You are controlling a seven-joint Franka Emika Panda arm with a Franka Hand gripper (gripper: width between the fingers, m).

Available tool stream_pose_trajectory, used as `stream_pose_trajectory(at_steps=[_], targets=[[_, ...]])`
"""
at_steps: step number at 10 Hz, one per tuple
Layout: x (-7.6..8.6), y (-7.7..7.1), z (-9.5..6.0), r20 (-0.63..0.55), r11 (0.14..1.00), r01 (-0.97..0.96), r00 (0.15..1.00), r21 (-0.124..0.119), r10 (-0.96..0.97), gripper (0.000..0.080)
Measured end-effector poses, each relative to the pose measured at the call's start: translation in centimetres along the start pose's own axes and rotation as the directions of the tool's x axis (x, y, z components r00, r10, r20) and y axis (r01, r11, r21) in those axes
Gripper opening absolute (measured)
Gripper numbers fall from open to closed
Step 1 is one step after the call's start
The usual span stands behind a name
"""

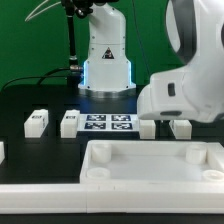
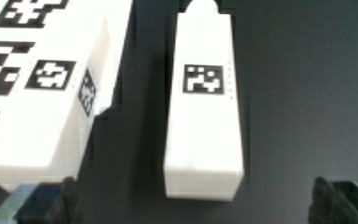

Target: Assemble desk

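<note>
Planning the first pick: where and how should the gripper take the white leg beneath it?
Take the leg across its two long flat sides, near mid-length, straight from above. It lies flat, the open gripper spans its width, and a gap separates it from the marker board.

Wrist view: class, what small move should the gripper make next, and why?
Probably lower straight down over the leg, ready to close on it. The gripper is open, its fingers stand on either side of the leg's near end without touching it, and the leg lies flat beside the marker board.
</note>
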State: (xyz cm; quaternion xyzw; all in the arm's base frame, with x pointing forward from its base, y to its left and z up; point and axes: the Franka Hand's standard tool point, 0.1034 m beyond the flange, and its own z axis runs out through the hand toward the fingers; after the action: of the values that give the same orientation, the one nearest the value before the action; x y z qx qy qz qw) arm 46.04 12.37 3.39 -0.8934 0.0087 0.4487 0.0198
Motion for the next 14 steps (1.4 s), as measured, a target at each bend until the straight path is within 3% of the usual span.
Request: stream_pose_trajectory(at_steps=[3,6,8,10,11,12,14], targets=[[0.0,-0.1,0.1,-0.003,1.000,0.002,1.000,-0.001,-0.002,0.0649],[-0.3,-0.5,3.8,0.052,1.000,-0.012,0.999,-0.022,0.013,0.0649],[-0.1,-0.6,3.6,0.045,1.000,-0.008,0.999,-0.020,0.009,0.0649],[-0.1,-0.6,3.7,0.046,1.000,-0.008,0.999,-0.020,0.009,0.0392],[-0.1,-0.6,3.7,0.046,1.000,-0.008,0.999,-0.021,0.009,0.0392],[-0.1,-0.6,3.7,0.046,1.000,-0.008,0.999,-0.021,0.009,0.0288],[-0.1,-0.6,3.7,0.046,1.000,-0.008,0.999,-0.020,0.009,0.0288]])
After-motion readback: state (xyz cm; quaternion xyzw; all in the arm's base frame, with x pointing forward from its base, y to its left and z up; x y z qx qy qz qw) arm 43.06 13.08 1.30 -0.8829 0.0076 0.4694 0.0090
